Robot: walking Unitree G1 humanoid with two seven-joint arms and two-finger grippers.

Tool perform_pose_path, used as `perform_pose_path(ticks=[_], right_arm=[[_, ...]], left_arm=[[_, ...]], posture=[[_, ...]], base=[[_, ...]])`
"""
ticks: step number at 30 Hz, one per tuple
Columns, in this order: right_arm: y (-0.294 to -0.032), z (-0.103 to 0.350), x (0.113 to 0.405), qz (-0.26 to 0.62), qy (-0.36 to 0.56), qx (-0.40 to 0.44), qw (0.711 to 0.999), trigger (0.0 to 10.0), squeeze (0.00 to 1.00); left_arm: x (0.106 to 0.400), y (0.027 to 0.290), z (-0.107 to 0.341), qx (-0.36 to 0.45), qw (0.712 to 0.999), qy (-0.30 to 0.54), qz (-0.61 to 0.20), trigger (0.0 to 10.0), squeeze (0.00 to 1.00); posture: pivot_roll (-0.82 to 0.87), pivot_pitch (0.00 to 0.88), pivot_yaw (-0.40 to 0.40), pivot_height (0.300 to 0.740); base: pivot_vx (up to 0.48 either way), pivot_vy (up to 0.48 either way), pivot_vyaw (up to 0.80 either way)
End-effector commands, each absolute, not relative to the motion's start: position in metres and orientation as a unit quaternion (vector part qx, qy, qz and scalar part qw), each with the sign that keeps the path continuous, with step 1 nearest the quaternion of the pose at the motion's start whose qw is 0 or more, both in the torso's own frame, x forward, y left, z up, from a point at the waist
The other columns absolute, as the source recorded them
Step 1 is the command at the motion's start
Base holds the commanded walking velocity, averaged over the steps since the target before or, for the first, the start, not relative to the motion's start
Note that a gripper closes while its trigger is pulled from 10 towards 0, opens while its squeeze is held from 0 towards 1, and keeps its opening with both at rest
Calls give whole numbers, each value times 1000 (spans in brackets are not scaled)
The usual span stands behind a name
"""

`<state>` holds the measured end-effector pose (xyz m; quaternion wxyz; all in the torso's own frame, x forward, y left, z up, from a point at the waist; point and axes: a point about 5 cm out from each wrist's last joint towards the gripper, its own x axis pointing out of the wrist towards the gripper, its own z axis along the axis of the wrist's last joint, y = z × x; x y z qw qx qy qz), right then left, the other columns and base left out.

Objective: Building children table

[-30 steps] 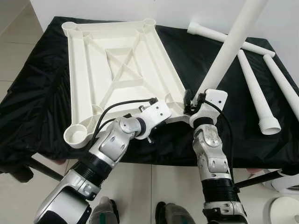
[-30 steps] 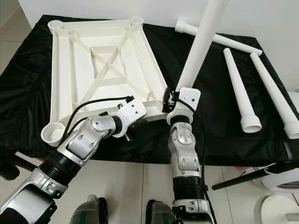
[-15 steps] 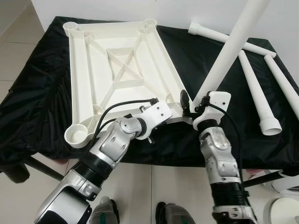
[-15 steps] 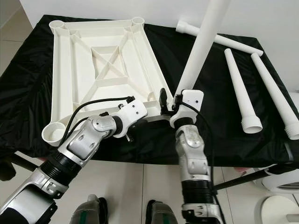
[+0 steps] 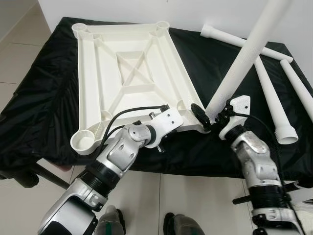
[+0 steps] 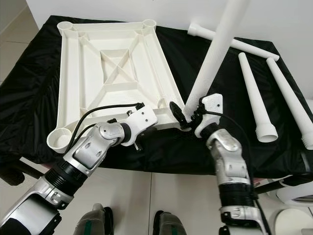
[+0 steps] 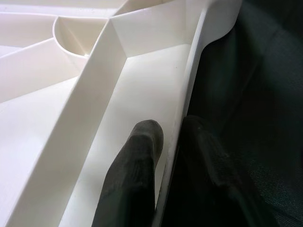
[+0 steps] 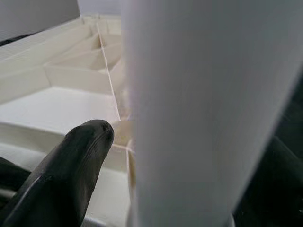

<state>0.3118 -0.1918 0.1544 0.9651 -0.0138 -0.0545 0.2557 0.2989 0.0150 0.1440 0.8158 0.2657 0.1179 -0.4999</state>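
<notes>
Risk lies at the near-right socket: the right gripper point(image 5: 211, 116) clasps the tilted long white plastic leg point(image 5: 244, 61), which may cross-thread or slip. The left gripper point(image 7: 165, 156) pinches the near rim of the upturned white ribbed plastic tabletop point(image 5: 132, 73) at the black-draped desk's point(image 5: 44, 98) near edge.

Smooth white plastic cylindrical table leg point(image 8: 203, 109) very close up, standing upright between two rounded black rubbery gripper fingers point(image 8: 71, 175), one on each side, dark and partly out of focus. Behind, white ribbed plastic tabletop underside point(image 8: 61, 90), with raised walls crossing into shallow compartments.
</notes>
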Motion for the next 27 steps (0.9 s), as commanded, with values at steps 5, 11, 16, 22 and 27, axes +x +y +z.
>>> perform_pose_path(ticks=[5,11,16,22,27], right_arm=[[-210,153,313,302,-34,-27,952,10000,0],[-223,158,317,318,-31,-50,946,10000,0],[-230,162,320,334,-28,-64,940,10000,0],[-231,163,321,344,-25,-64,937,10000,0],[-229,160,320,362,-21,-61,930,5451,0]], left_arm=[[290,4,138,264,795,122,-533,10000,0],[291,4,138,263,795,122,-533,10000,0],[291,4,138,265,794,122,-533,10000,0],[292,4,138,265,795,121,-532,10000,0],[292,4,139,264,795,121,-533,10000,0]], posture=[[-32,92,-49,740],[-32,92,-47,740],[-32,93,-45,740],[-32,92,-45,740],[-34,92,-44,740]], base=[[0,0,0],[0,0,0],[0,0,0],[0,0,0],[0,0,0]])
